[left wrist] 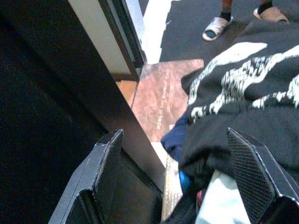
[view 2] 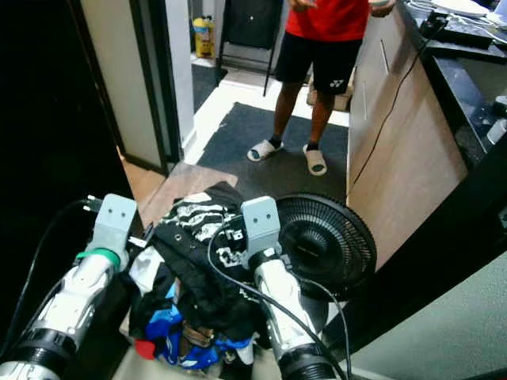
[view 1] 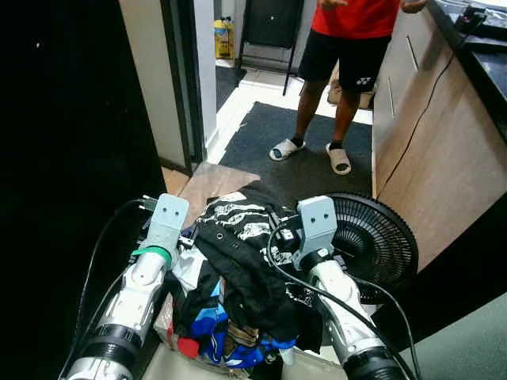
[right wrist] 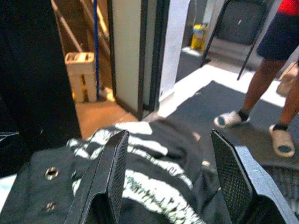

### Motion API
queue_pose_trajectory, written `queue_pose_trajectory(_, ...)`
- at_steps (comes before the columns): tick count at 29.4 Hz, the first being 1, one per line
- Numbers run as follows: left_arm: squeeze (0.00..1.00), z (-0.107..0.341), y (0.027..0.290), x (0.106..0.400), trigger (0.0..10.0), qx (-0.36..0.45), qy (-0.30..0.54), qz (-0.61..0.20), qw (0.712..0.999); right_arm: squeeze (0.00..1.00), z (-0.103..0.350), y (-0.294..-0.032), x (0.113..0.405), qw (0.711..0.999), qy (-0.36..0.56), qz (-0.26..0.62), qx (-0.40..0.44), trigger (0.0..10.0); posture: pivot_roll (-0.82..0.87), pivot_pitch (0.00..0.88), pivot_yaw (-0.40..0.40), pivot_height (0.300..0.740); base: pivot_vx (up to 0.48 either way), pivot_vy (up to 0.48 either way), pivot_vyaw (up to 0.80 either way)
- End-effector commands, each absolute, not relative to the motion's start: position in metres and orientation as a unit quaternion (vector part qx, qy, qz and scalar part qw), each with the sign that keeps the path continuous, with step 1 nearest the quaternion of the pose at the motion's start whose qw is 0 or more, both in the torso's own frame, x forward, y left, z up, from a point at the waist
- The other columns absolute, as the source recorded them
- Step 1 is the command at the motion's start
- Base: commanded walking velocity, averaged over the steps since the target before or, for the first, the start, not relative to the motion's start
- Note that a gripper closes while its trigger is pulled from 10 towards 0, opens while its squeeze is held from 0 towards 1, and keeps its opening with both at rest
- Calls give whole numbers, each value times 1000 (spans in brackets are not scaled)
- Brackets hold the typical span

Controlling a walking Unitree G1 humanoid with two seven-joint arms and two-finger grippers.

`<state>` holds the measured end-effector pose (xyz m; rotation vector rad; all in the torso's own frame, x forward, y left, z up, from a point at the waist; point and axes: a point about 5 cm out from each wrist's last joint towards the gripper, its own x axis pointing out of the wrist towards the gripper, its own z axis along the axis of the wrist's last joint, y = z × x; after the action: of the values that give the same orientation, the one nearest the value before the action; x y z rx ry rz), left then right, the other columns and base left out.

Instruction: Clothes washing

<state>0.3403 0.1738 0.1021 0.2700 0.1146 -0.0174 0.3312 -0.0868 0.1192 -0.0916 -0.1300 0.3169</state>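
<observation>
A heap of clothes point(view 1: 238, 277) lies between my two arms: on top a black garment with white print point(view 1: 238, 215), under it blue point(view 1: 207, 324), white and red pieces. The heap seems to rest in a box, of which one corner point(view 1: 165, 318) shows. My left gripper point(left wrist: 174, 135) is open at the heap's left side, one finger point(left wrist: 252, 172) against the clothes and the other finger point(left wrist: 100, 163) by a dark panel. My right gripper point(right wrist: 169, 135) is open over the printed black garment point(right wrist: 140, 186), with nothing clamped.
A person point(view 1: 348, 47) in a red shirt, black shorts and slippers stands ahead on a dark mat point(view 1: 269, 134). A black fan point(view 1: 372, 237) stands close at right, beside a wooden cabinet point(view 1: 428, 134). A dark door frame point(view 1: 178, 79) is at left. A white bin point(right wrist: 83, 74) stands beyond it.
</observation>
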Motion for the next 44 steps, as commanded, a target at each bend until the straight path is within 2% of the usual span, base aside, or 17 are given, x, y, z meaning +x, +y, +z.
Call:
queue_pose_trajectory(1, 0, 95, 169, 334, 10000, 112, 64, -15, 992, 0, 89, -89, 328, 983, 14, 175, -62, 10000, 131, 115, -17, 740, 0, 0, 0)
queue_pose_trajectory(3, 0, 94, 160, 332, 10000, 97, 59, -21, 993, 0, 67, -93, 323, 976, 66, 191, -78, 10000, 134, 114, -18, 740, 0, 0, 0)
queue_pose_trajectory(10, 0, 95, 153, 331, 10000, 93, 54, -30, 994, 0, 53, -85, 318, 960, 123, 242, -62, 10000, 134, 114, -17, 740, 0, 0, 0)
queue_pose_trajectory(12, 0, 96, 153, 332, 10000, 93, 52, -32, 994, 0, 41, -75, 310, 944, 156, 284, -67, 10000, 141, 116, -16, 740, 0, 0, 0)
queue_pose_trajectory(14, 0, 96, 153, 332, 10000, 93, 52, -32, 994, 0, 41, -75, 310, 944, 156, 284, -67, 10000, 141, 116, -16, 740, 0, 0, 0)
queue_pose_trajectory(16, 0, 97, 154, 332, 10000, 92, 51, -30, 994, 0, 25, -66, 297, 924, 190, 324, -79, 10000, 147, 122, -17, 740, 0, 0, 0)
queue_pose_trajectory(18, 0, 97, 154, 332, 10000, 92, 51, -30, 994, 0, 25, -66, 297, 924, 190, 324, -79, 10000, 147, 122, -17, 740, 0, 0, 0)
queue_pose_trajectory(20, 0, 97, 155, 330, 10000, 90, 51, -28, 994, 0, 12, -63, 284, 902, 209, 367, -92, 10000, 145, 124, -15, 740, 0, 0, 0)
queue_pose_trajectory(22, 0, 97, 156, 330, 10000, 90, 52, -28, 994, 0, 9, -63, 281, 896, 213, 378, -94, 10000, 145, 124, -15, 740, 0, 0, 0)
queue_pose_trajectory(23, 0, 96, 156, 329, 10000, 89, 52, -28, 994, 0, 6, -65, 278, 893, 217, 384, -92, 4157, 141, 126, -14, 740, 0, 0, 0)
queue_pose_trajectory(25, 0, 96, 155, 328, 10000, 89, 53, -29, 994, 0, 3, -70, 274, 894, 221, 381, -84, 0, 136, 126, -12, 740, 0, 0, 0)
queue_pose_trajectory(33, 0, 96, 153, 329, 10000, 88, 53, -32, 994, 0, 5, -73, 272, 900, 208, 378, -64, 0, 125, 123, -8, 740, 0, 0, 0)
queue_pose_trajectory(34, 0, 97, 150, 331, 10000, 87, 53, -36, 994, 0, 18, -74, 276, 918, 161, 362, -34, 0, 116, 118, 0, 740, 0, 0, 0)
queue_pose_trajectory(40, 0, 98, 149, 331, 10000, 87, 53, -38, 994, 0, 28, -76, 280, 928, 130, 349, -20, 0, 114, 118, 1, 740, 0, 0, 0)
queue_pose_trajectory(41, 0, 98, 148, 332, 10000, 86, 52, -40, 994, 0, 48, -80, 290, 945, 78, 317, -3, 0, 109, 113, 6, 740, 0, 0, 0)
queue_pose_trajectory(43, 0, 99, 147, 333, 10000, 86, 52, -43, 994, 0, 71, -87, 301, 960, 22, 277, 11, 0, 107, 110, 10, 740, 0, 0, 0)
queue_pose_trajectory(44, 0, 99, 147, 333, 10000, 86, 52, -43, 994, 0, 71, -87, 301, 960, 22, 277, 11, 0, 107, 110, 10, 740, 0, 0, 0)
